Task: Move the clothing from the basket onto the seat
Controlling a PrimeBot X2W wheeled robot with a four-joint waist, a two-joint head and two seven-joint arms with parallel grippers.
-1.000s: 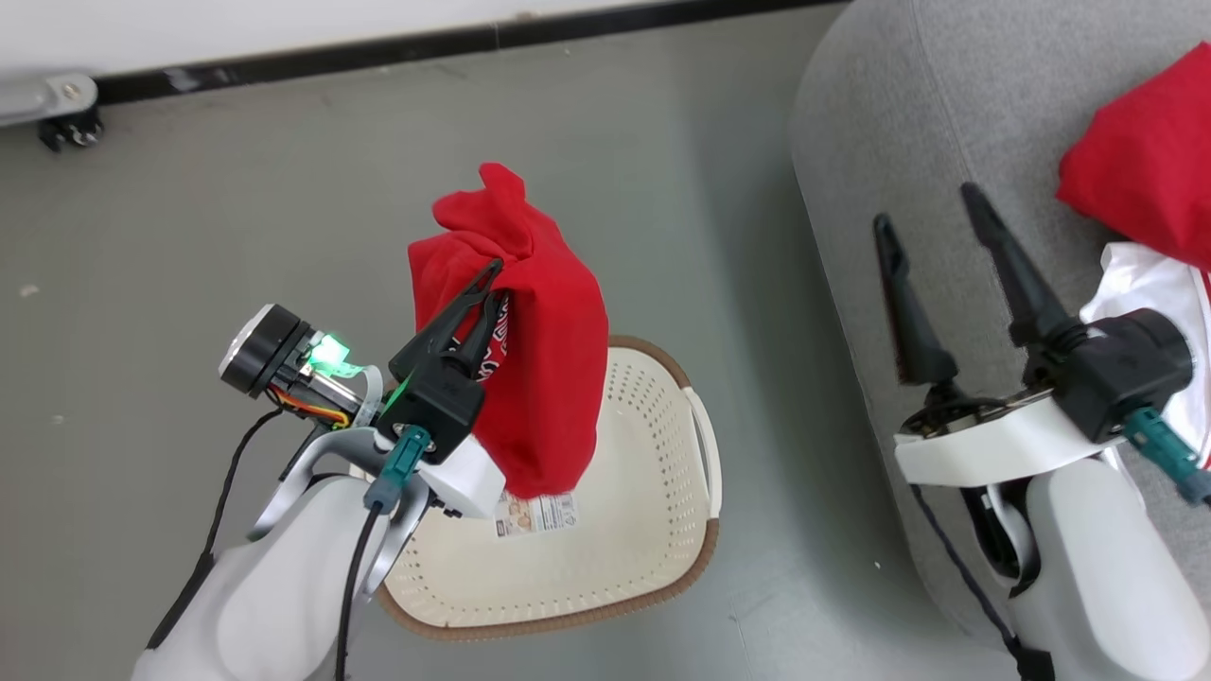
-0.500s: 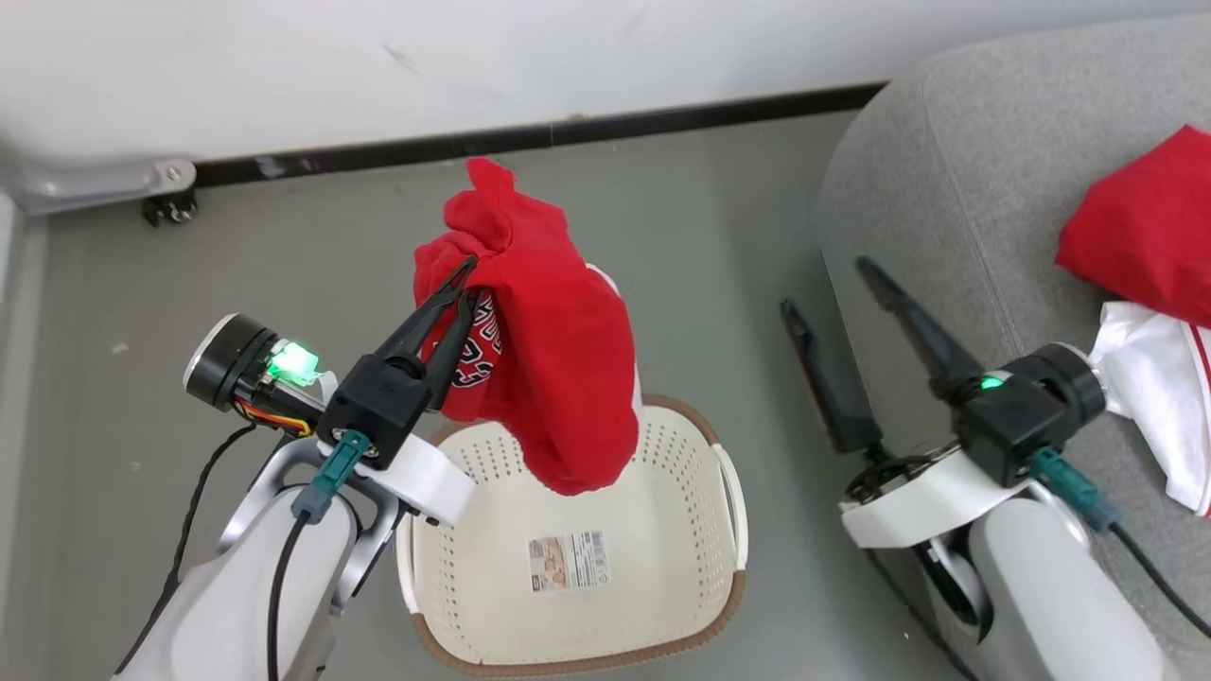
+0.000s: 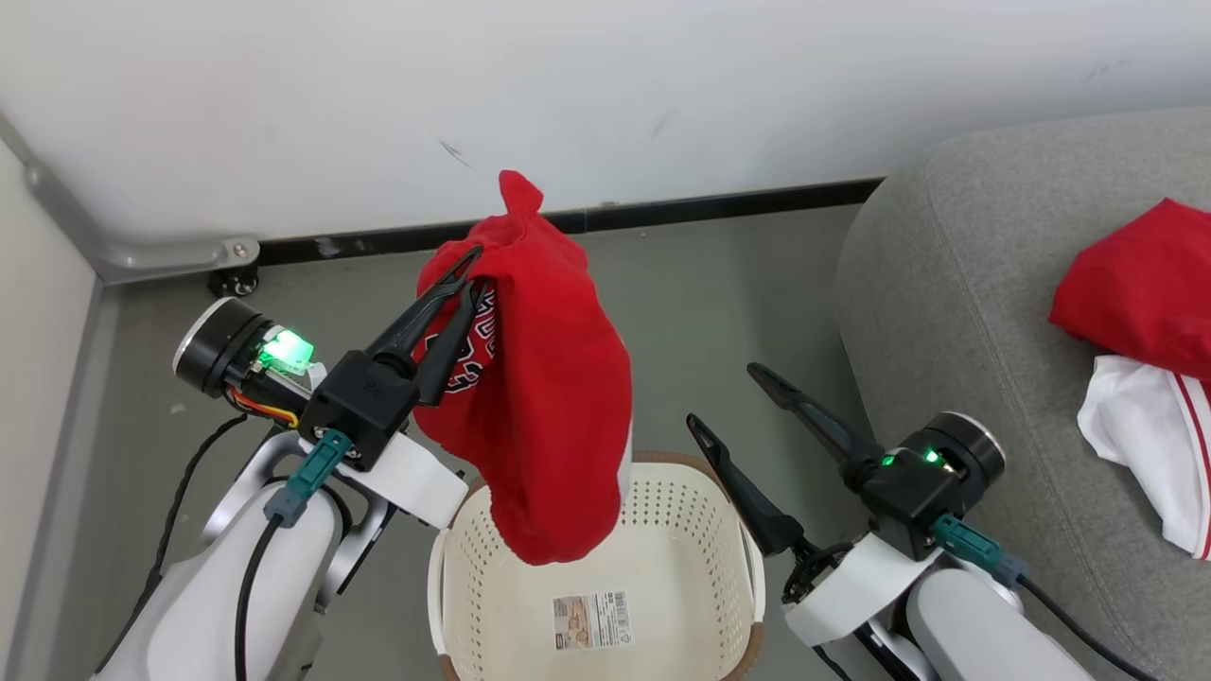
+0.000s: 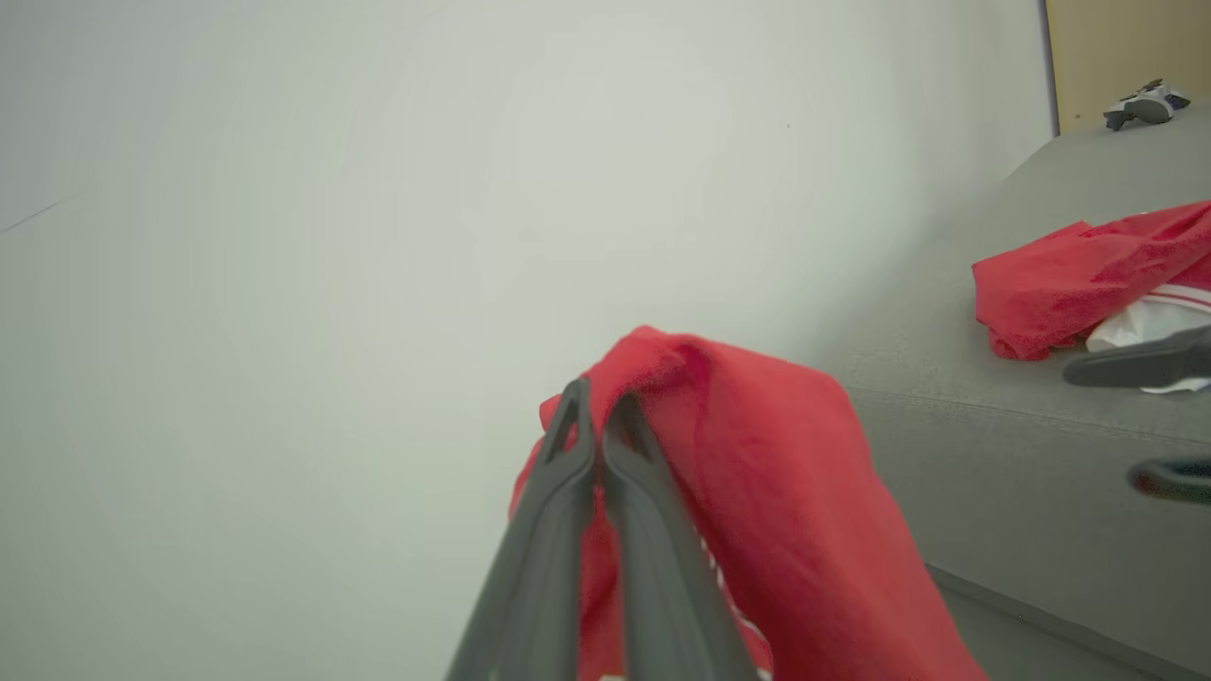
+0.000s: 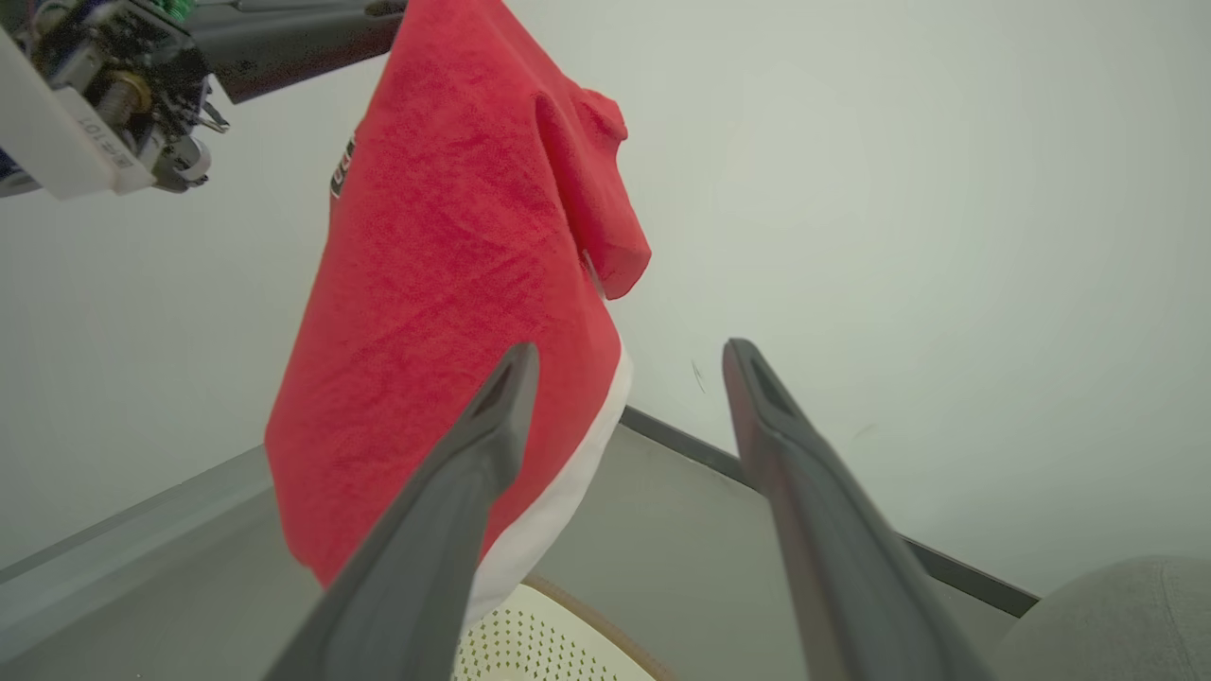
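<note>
My left gripper (image 3: 476,268) is clamped shut on a red garment (image 3: 553,407), which is held up in the air above the basket (image 3: 705,530). The fabric drapes down from my fingers, and its low end hangs over the basket's opening. The basket sits on the floor (image 3: 700,293), with a barcode sticker (image 3: 591,621) visible on its bottom. My right gripper (image 3: 727,397) is spread wide, gripping nothing, between the basket and the seat (image 3: 956,312), with its fingers aimed toward the wall (image 3: 378,95). On the seat, a second red garment (image 3: 1135,293) lies touching a white piece (image 3: 1135,435).
</note>
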